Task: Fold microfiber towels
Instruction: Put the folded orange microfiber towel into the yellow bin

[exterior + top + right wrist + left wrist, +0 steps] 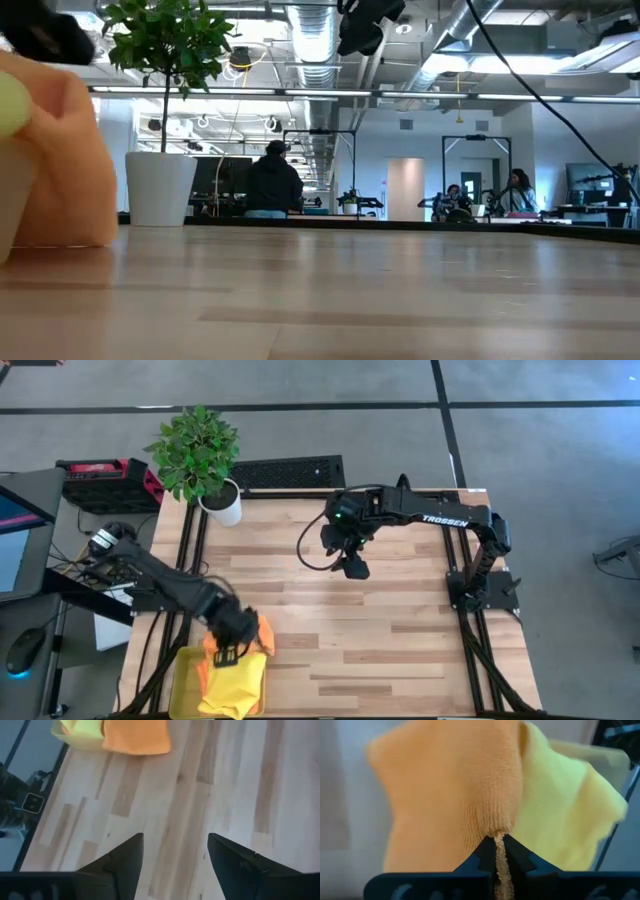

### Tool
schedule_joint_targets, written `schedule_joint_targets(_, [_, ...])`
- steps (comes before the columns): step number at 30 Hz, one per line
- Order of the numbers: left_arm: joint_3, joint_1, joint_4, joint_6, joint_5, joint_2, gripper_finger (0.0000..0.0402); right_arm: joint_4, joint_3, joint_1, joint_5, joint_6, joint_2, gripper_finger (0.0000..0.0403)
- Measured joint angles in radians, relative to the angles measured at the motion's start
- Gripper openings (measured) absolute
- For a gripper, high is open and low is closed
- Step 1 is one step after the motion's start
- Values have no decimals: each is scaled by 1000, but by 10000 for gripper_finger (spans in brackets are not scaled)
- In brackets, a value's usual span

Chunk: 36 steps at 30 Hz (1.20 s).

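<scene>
Left gripper (499,851) clamped on orange towel (455,795) edge, over tray (185,670).

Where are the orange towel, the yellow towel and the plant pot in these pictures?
orange towel (450,795): left wrist view, middle of the cloth above the pinched fold.
yellow towel (238,685): high view, middle of the cloth lying in the tray.
plant pot (160,188): low view, front of the white wall.

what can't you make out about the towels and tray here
- Towel count: in the high view the left gripper covers part of the pile; only an orange towel and a yellow towel show.
- Tray: cut off by the bottom edge, high view.
- Low view: an orange blur, cut off at the left edge.
</scene>
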Motion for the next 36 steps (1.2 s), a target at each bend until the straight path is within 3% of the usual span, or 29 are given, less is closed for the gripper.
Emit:
schedule_joint_targets(6, [0, -155, 60, -150, -9, 0, 0, 6, 0, 21, -6, 0, 0, 244])
schedule_joint_targets(10, [0, -224, 61, -244, -105, 0, 0, 35, 0, 24, -6, 18, 0, 244])
schedule_joint_targets(16, [0, -247, 46, -336, -246, -2, 0, 79, 0, 24, -7, 27, 0, 244])
schedule_joint_targets(23, [50, -243, -31, -359, -339, -26, 0, 91, 0, 22, -54, 27, 0, 244])
schedule_joint_targets(31, [176, -286, -92, -351, -317, -23, 0, 90, 0, 22, -61, 22, 0, 244])
schedule_joint_targets(36, [183, -334, -58, -419, -232, 8, 0, 90, 0, 22, -147, 21, 0, 244])
